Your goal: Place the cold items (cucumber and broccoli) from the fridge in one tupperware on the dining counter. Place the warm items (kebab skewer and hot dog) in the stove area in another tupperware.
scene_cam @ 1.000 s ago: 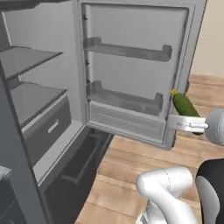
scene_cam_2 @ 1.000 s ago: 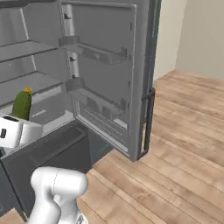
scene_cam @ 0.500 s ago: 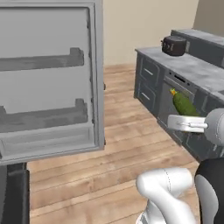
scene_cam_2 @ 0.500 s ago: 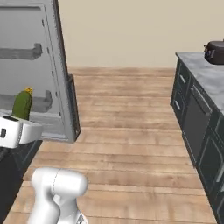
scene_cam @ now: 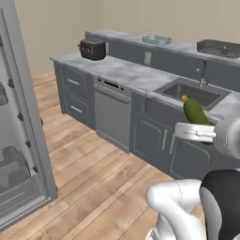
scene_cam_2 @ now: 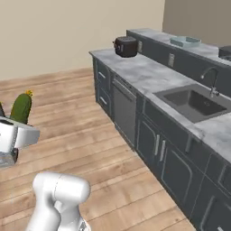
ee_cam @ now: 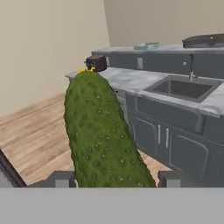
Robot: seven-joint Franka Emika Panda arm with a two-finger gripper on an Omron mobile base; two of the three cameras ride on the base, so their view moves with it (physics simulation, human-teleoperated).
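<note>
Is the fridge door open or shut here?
Open: in the left base view the fridge door stands swung out, its inner shelves facing the camera.

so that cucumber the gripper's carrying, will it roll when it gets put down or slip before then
The cucumber looks stiff: it stands upright from the gripper, unsupported above. Round and long, it would probably roll if laid on a flat surface. Its bumpy skin likely helps the fingers hold, though a grip low on its length might let it tilt.

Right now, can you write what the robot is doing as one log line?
hand: shut on cucumber | cucumber: upright, carried | ahead: counter, sink, toaster
</note>
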